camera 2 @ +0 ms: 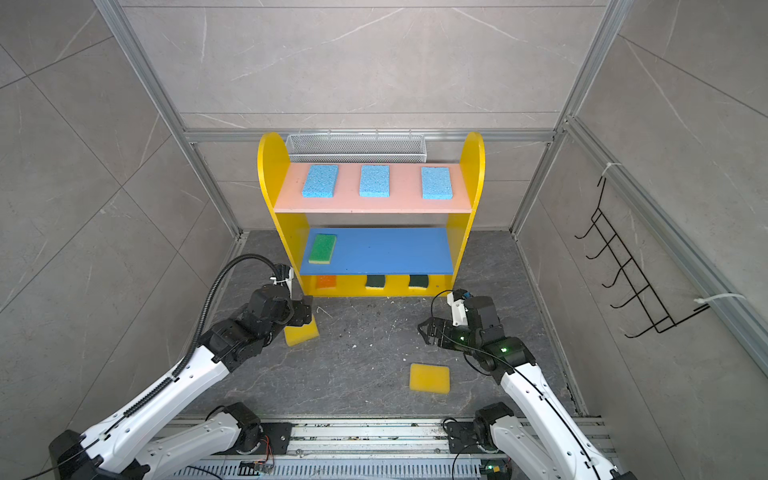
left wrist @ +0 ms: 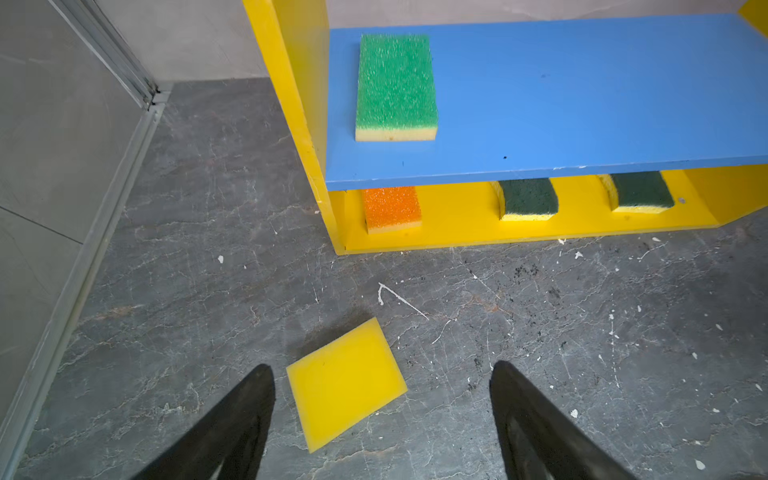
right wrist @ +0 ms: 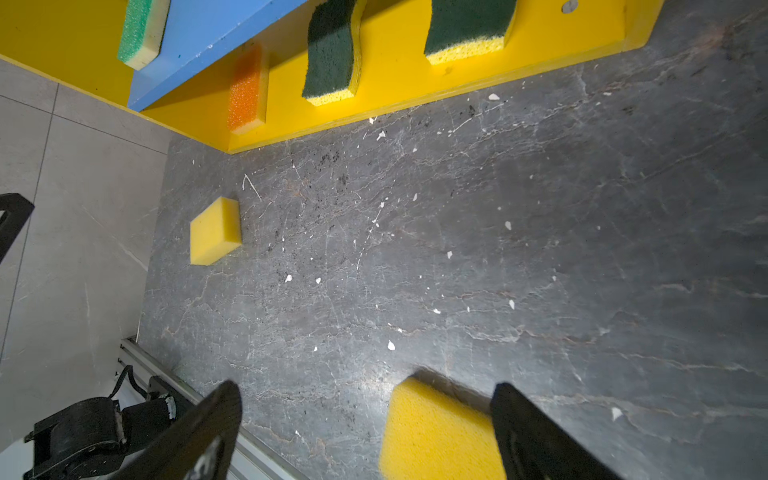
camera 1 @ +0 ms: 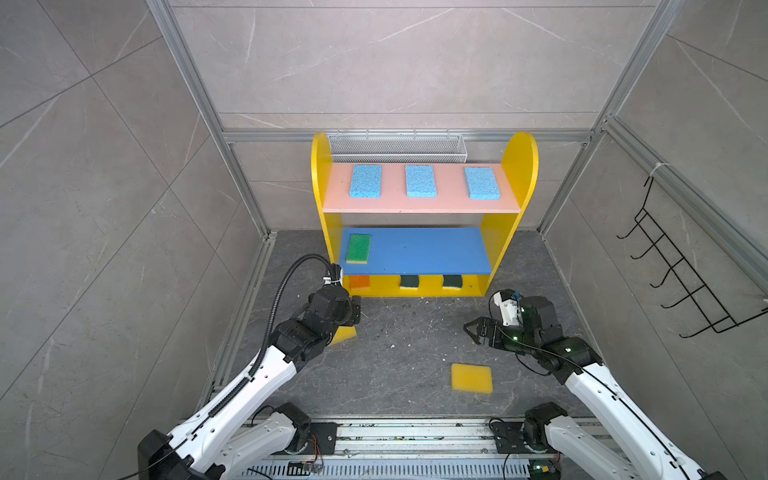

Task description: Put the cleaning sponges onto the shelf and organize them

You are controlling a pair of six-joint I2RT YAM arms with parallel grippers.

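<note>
Left wrist view and both top views show the shelf (camera 1: 521, 166) partly filled. Three light blue sponges (camera 1: 420, 181) lie spaced in a row on its pink top board (camera 1: 419, 204). One bright green sponge (camera 1: 359, 248) lies at the left-arm end of its blue middle board (camera 1: 436, 251). An orange sponge (left wrist: 392, 208) and two dark-green scourers (left wrist: 528, 198) sit side by side on its yellow bottom board (left wrist: 457, 226). Seven pads are thus placed. Two are left on the floor (camera 1: 407, 340) in front of the shelf: a yellow sponge (left wrist: 345, 382) near its front corner on the left arm's side, and a second yellow sponge (camera 1: 471, 378) farther out, toward the right arm's side. The left gripper (left wrist: 381, 365) is held well above the nearer pad with its jaws apart and not yet closed on it. The right gripper (right wrist: 366, 385) hangs wide open and empty near the other pad. Judged from the free room on the middle board, both yellow pads probably belong there. Behind the shelf hangs a wire mesh basket (camera 1: 397, 147), and well off to its right a black hook rack (camera 1: 685, 286).
</note>
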